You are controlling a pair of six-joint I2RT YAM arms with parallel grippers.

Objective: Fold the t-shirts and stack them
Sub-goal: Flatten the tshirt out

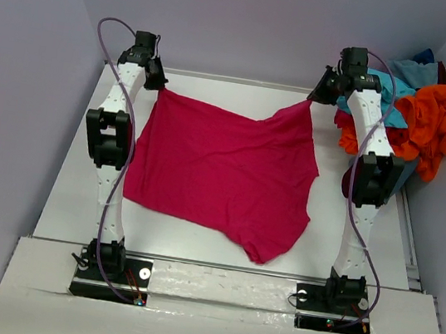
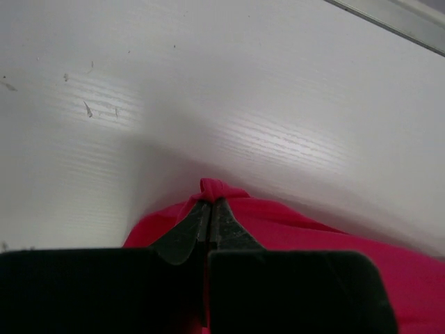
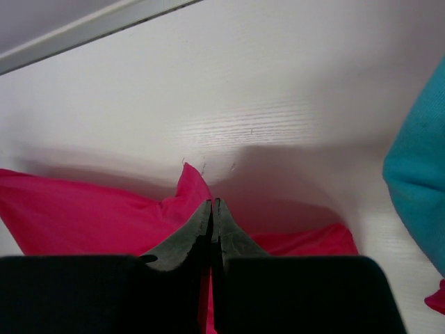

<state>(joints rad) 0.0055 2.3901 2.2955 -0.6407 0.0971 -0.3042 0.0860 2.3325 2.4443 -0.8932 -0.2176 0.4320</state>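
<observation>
Left gripper (image 1: 153, 81) is pinched shut on the far left corner of the crimson t-shirt (image 1: 223, 167), and its wrist view shows what the overhead cannot: fingers (image 2: 184, 236) pressed together with a nub of cloth bunched at their tips over the white table (image 1: 64, 194). Across the middle, the overhead alone shows the shirt spread wide, one sleeve trailing toward the bases. Right gripper (image 1: 322, 94) is clamped shut on the far right corner, and its wrist view catches a turquoise shirt (image 3: 417, 188) at the right edge, heaped with an orange shirt (image 1: 435, 123) and a dark blue one (image 1: 424, 56).
</observation>
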